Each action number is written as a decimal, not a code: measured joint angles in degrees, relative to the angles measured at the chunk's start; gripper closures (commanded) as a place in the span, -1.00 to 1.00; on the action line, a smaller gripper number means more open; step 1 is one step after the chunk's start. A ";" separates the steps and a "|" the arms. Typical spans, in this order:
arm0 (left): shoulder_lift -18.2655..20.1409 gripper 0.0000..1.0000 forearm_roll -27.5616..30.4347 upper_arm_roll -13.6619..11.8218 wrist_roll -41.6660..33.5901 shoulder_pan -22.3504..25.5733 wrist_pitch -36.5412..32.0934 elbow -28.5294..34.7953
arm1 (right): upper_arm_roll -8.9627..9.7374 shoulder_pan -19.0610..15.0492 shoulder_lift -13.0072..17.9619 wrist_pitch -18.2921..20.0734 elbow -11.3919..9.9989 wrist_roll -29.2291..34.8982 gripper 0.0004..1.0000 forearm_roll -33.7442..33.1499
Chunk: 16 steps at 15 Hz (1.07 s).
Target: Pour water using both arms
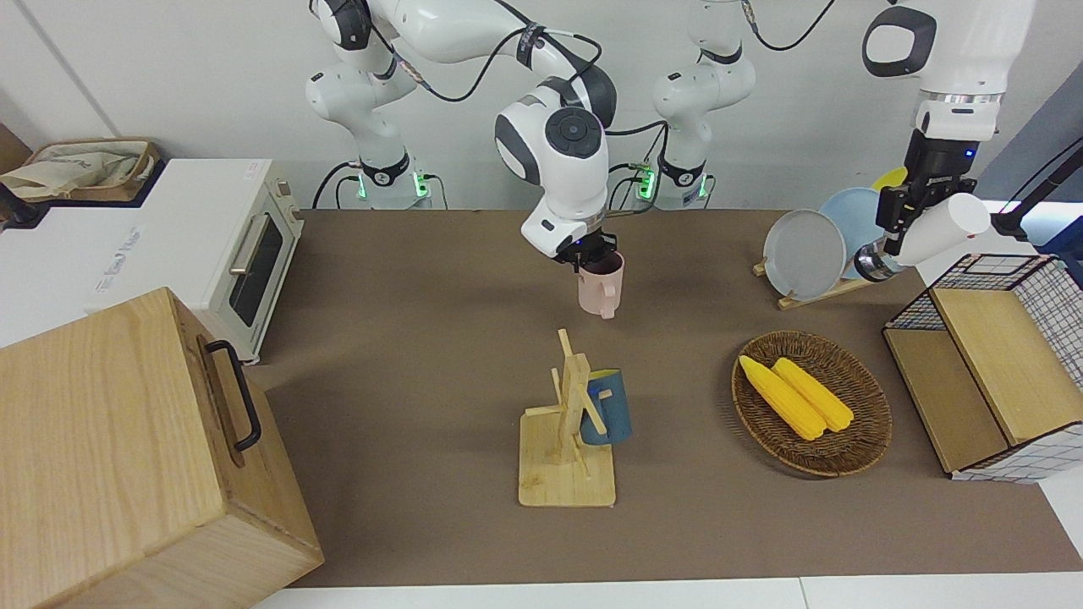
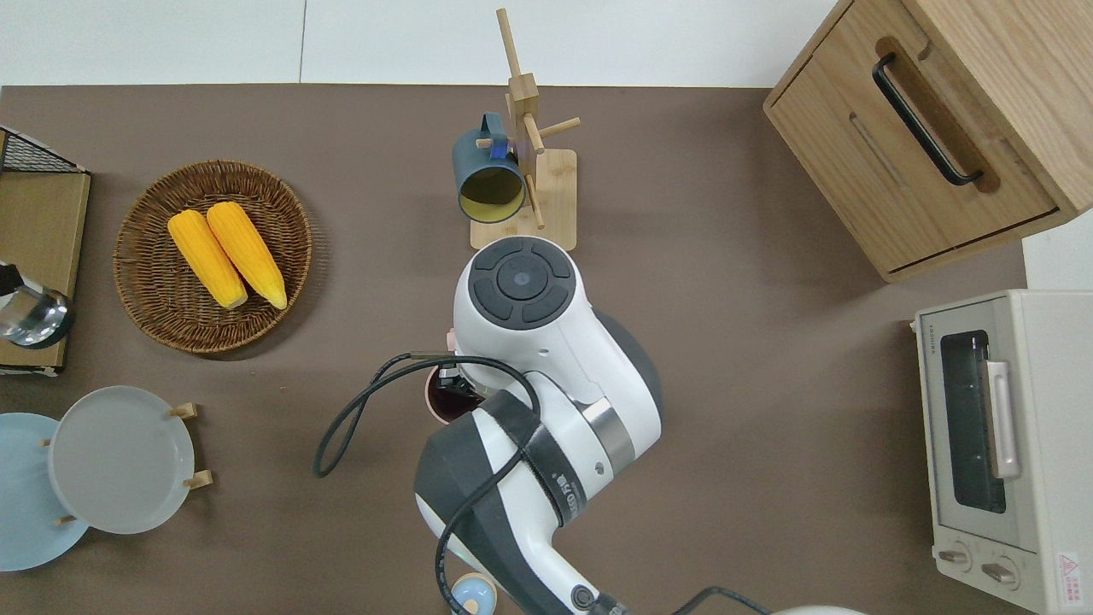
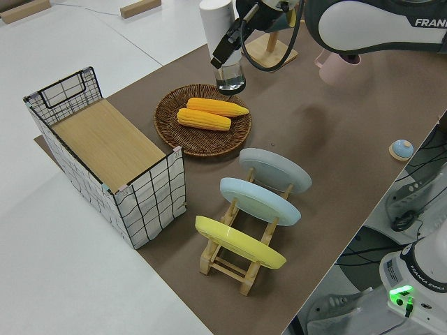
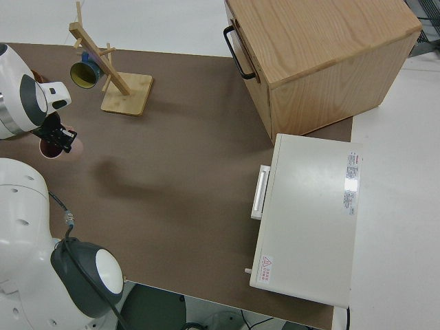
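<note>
Brown table point(image 1: 423, 338) fills every view. The front and right side views show the right gripper point(image 1: 592, 254) clamped on the rim of the pale pink mug point(image 1: 601, 288); overhead, the arm hides most of it. The left gripper point(image 1: 909, 216) holds a tilted white bottle with a silver base point(image 1: 935, 233) near the wire basket point(image 1: 1049, 355). What either holds is visible.

Right gripper point(image 4: 60, 137) at pink mug point(image 4: 49, 148), fingers at its rim, near middle of tabletop point(image 4: 185, 172). Wooden mug rack point(image 4: 113, 75) near tabletop's edge farthest from robots, dark blue mug point(image 4: 84, 71) hanging on it. Wooden box point(image 4: 316, 58) with black handle and white toaster oven point(image 4: 309, 220) at right arm's end.
</note>
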<state>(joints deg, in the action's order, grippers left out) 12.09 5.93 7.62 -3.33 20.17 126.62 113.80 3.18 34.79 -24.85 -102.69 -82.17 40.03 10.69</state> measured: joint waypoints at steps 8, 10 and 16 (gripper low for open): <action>12.82 1.00 -0.03 4.03 1.74 -0.80 0.93 14.43 | -0.02 3.72 -6.20 -6.76 2.39 7.86 1.00 5.32; 15.15 1.00 0.37 4.07 2.02 -2.18 0.99 17.20 | -0.03 4.53 -7.48 -8.35 3.00 9.15 1.00 6.04; 19.10 1.00 4.75 4.08 2.46 -5.72 1.29 22.35 | -0.07 7.00 -10.85 -12.15 3.78 12.59 0.97 6.14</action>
<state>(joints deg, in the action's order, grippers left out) 31.19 10.68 11.70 -0.87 14.44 127.91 136.15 3.11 41.79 -35.70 -114.84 -78.39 52.62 16.83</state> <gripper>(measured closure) 0.352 0.947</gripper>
